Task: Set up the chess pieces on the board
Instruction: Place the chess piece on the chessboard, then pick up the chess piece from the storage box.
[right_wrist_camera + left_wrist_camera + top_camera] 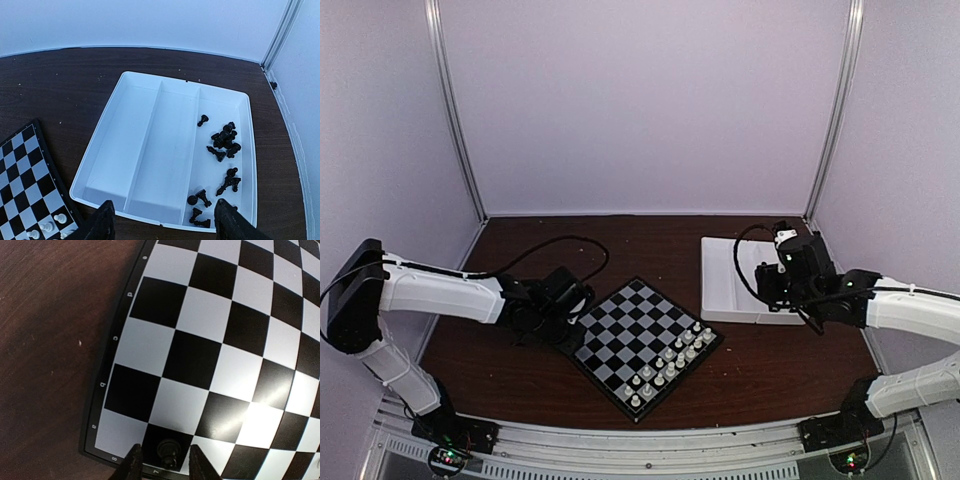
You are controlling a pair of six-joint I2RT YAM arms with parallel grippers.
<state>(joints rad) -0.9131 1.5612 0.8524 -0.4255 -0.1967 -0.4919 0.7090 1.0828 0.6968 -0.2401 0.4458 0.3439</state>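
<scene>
One black chess piece [169,452] stands upright on a dark square at the corner of the board [200,315], by the frame's edge. My left gripper [166,466] is open around it, a gap showing on each side of the piece. In the top view the left gripper [575,312] hangs over the left corner of the board [635,330]. Several more black chess pieces [225,142] lie loose in the right compartment of the white tray [150,150]. The right gripper [162,227] hovers open and empty above the tray's near rim.
Two rows of white chessmen [670,365] fill the board's right side, and some white chessmen [60,218] show in the right wrist view. The tray [730,290] lies right of the board. A black cable [550,245] loops behind the left arm. Walls close in on three sides.
</scene>
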